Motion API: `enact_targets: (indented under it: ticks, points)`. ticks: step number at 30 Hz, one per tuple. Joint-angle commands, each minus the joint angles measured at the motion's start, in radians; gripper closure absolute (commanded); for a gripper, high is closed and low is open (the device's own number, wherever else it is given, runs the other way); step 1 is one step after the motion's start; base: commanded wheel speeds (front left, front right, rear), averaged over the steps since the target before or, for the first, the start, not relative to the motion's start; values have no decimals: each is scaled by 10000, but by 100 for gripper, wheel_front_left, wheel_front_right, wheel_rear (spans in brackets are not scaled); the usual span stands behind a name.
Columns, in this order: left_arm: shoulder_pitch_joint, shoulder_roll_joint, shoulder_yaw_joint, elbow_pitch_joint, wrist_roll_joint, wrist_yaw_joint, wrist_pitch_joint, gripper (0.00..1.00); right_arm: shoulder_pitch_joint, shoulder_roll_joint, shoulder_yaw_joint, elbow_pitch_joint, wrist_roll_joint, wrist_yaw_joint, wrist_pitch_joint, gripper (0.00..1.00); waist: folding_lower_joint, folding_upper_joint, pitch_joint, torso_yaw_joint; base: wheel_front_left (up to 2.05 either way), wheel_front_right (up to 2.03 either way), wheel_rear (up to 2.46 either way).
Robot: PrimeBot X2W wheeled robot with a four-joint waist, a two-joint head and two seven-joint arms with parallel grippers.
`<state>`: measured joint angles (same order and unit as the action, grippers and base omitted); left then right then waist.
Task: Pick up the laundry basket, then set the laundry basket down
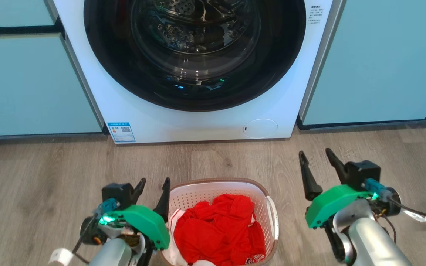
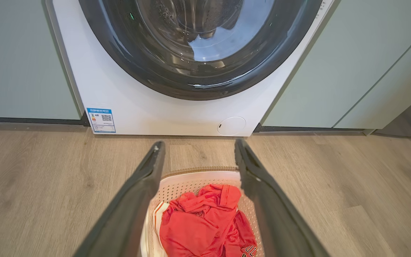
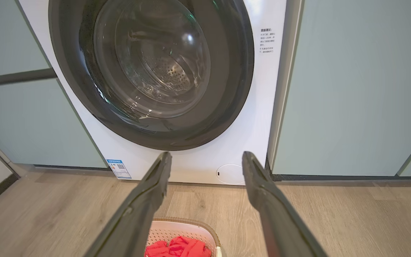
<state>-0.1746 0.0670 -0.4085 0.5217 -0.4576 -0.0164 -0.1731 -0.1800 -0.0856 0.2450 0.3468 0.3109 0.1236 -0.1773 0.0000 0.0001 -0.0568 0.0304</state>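
The laundry basket (image 1: 206, 193) stands on the wooden floor before the washing machine: white perforated walls, a brown rim, a white handle (image 1: 273, 216) on its right side. Red clothing (image 1: 218, 229) fills it. My left gripper (image 1: 155, 184) is open at the basket's left rim, its inner finger close against the rim's edge. Along its fingers the left wrist view shows the left gripper (image 2: 199, 143) above the basket (image 2: 191, 181). My right gripper (image 1: 314, 154) is open, off to the basket's right and apart from it. In the right wrist view the right gripper (image 3: 207, 155) frames the basket's (image 3: 182, 228) far end.
The white washing machine (image 1: 198, 123) with its round dark glass door (image 1: 194, 51) stands just beyond the basket. Pale teal cabinet fronts (image 1: 31, 85) flank it on both sides. Wooden floor (image 1: 50, 173) spreads left and right of the basket.
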Motion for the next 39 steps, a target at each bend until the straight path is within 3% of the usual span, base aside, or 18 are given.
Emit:
enact_targets:
  ticks: [1,7,10,14,21,22,26,30,39]
  points:
    - [-870,32,214,-132,298,-94,-209,0,-622,-134,295,-190,-302,58,-167,0,0,-1,-14,3,0,0,0]
    - [-1254,-77,-93,1205,529,-715,-384,0,-807,-191,684,300,-734,61,-342,0,0,-1,-93,29,0,0,0]
    - [-1572,-126,-194,1492,673,-727,-472,0,-899,-224,843,428,-1035,63,-430,0,0,-1,-119,47,0,0,0]
    - [-1677,-153,-8,895,1206,-96,-590,0,-962,-234,849,394,-1455,65,-548,0,0,-1,-110,81,0,0,0]
    - [-1142,-166,788,-1583,2236,1546,-795,0,-685,-108,255,-532,-2351,69,-753,0,0,-1,-23,149,0,0,0]
    - [-1142,-166,788,-1583,2236,1546,-795,0,-685,-108,255,-532,-2351,69,-753,0,0,-1,-23,149,0,0,0]
    - [-701,-165,1039,-2677,2598,2341,-887,0,-238,73,-300,-1257,-2707,71,-845,0,0,-1,33,185,0,0,0]
    - [-238,-166,1200,-3084,2044,2632,-887,0,263,247,-898,-1470,-2467,71,-845,0,0,-1,69,218,0,0,0]
    - [94,-167,1401,-2802,1328,2611,-887,0,469,334,-918,-1251,-2370,71,-845,0,0,-1,94,211,0,0,0]
